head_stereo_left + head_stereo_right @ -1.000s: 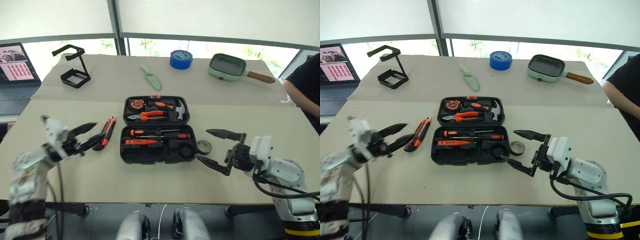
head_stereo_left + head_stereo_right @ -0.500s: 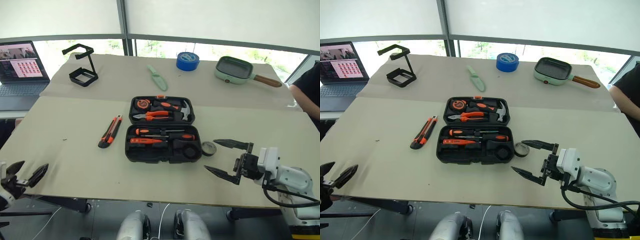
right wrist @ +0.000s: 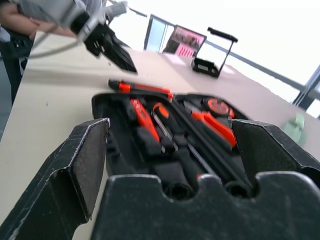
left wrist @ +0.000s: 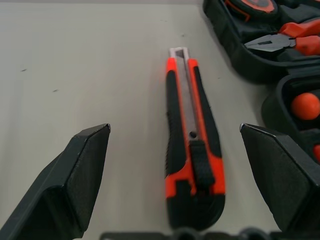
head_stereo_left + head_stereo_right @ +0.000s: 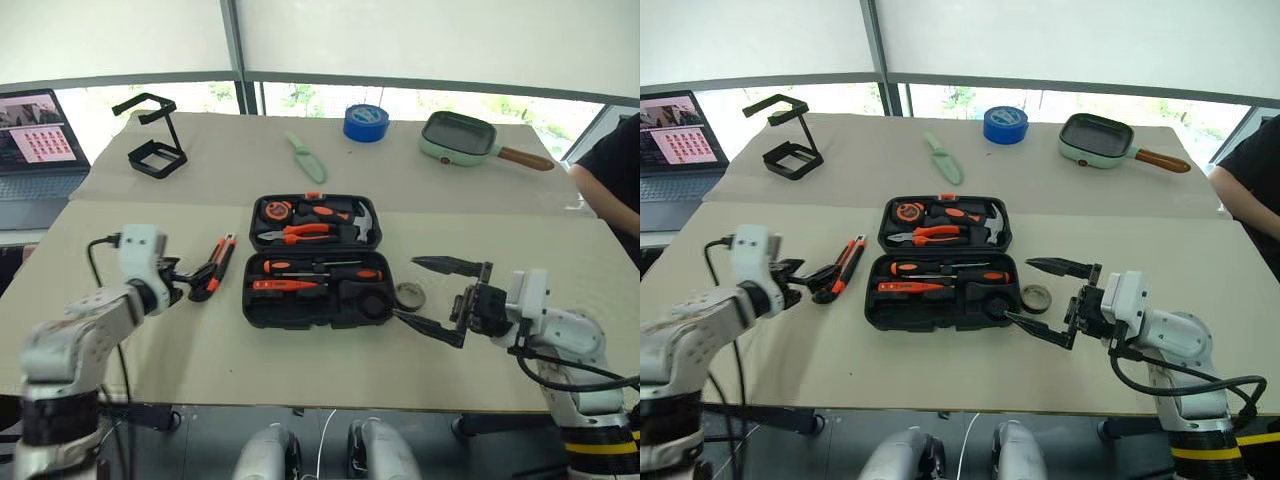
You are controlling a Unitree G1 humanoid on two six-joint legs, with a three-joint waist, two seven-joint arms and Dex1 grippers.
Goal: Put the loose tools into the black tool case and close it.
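The table (image 5: 150, 370) carries the black tool case (image 5: 312, 261), lying open at its centre with screwdrivers (image 5: 310, 270) already seated in the near half. The left gripper (image 4: 175, 165) is spread wide and empty; in the left wrist view the utility knife (image 4: 192, 165) is seen lying between its fingers, untouched, just left of the case. The right gripper (image 5: 430, 295) is likewise wide open and empty, right of the case. The small tape ring (image 5: 407, 295) is shown by the head views on the table between the case and the right gripper.

Both grippers (image 4: 175, 150) (image 5: 440, 297) wide open
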